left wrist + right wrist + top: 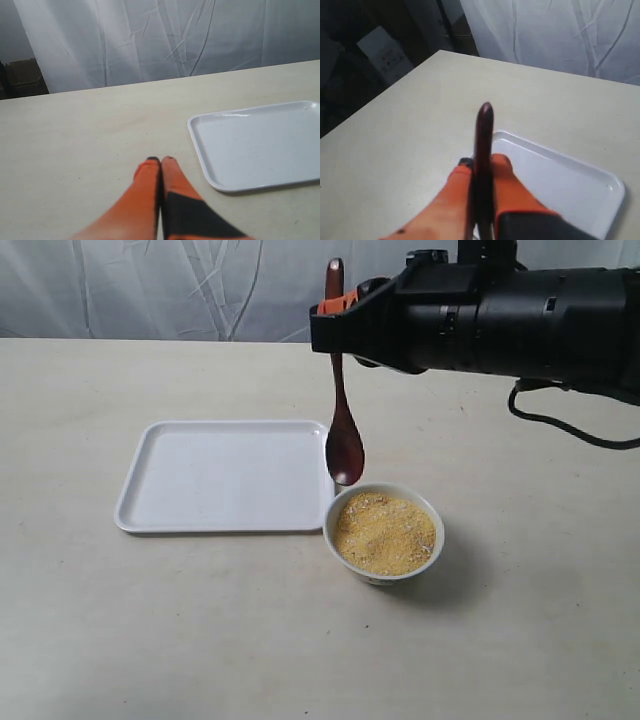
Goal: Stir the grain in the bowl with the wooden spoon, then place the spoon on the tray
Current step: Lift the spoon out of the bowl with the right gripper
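Observation:
My right gripper [335,312] is shut on the handle of the dark reddish-brown wooden spoon [343,430], which hangs upright with its oval end just above the far left rim of the white bowl [383,532]. Yellow-orange grain [385,531] fills the bowl. The white tray [226,476] lies flat to the left of the bowl. In the right wrist view the spoon handle [483,135] stands between the orange fingers [507,182], with the tray [560,185] behind. My left gripper [161,160] is shut and empty over bare table, next to the tray [260,145].
The pale table [150,630] carries the tray and bowl near its middle. A white curtain [200,285] hangs behind the far edge. A black cable [570,430] droops from the right arm. Dark boxes [380,50] stand beyond the table's edge.

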### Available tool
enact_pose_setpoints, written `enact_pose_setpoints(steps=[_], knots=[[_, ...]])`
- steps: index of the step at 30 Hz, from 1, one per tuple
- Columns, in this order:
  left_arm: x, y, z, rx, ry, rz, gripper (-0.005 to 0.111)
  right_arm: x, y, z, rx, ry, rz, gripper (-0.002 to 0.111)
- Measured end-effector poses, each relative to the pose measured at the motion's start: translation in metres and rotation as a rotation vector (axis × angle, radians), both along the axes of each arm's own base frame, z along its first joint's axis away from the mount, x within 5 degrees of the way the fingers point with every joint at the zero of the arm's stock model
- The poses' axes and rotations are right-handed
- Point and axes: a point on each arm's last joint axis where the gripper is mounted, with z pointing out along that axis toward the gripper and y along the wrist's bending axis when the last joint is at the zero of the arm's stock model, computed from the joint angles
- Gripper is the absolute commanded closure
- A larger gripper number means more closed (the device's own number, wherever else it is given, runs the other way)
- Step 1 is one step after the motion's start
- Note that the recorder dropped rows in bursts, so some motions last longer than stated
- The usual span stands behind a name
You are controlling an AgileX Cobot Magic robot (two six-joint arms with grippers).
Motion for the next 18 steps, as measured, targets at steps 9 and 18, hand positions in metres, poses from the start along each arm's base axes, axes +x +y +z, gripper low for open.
enact_pose_setpoints(steps=[9, 18], knots=[[0.000, 0.000, 0.000, 0.000, 0.000, 0.000, 0.107, 0.011, -0.017, -0.014, -0.121, 0.098, -0.199, 0.109], [0.000, 0.000, 0.000, 0.020, -0.002, 0.002, 0.107, 0.003, -0.020, -0.041, 0.063, -0.005, -0.346, 0.109]])
